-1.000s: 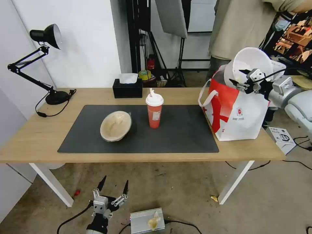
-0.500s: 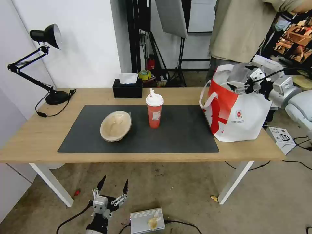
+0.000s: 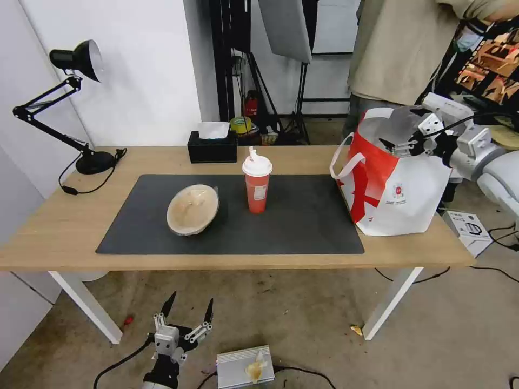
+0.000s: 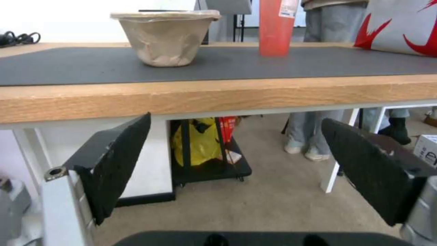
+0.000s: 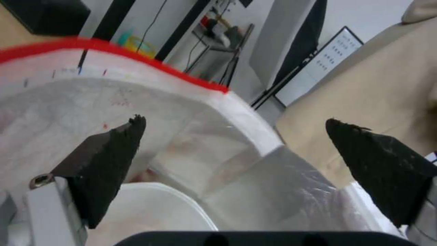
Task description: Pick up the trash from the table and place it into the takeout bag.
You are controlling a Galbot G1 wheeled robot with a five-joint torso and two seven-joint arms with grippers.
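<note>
Light-wood table point(image 3: 65, 227) is carrying a tan bowl point(image 3: 192, 209) and red cup point(image 3: 257, 181) on its mat point(image 3: 303, 227); I'm seeing the right gripper point(image 3: 403, 136) hanging spread over the bag point(image 3: 400, 189) mouth. From the left wrist, the left gripper point(image 4: 237, 160) is idling agape below the tabletop. From the right wrist, the white bowl point(image 5: 155, 212) is lying inside the foil lining.

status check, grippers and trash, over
Right gripper open over takeout bag, white bowl inside. Left gripper open, parked below table. Tan bowl and red cup on mat. Nothing blocking.
</note>
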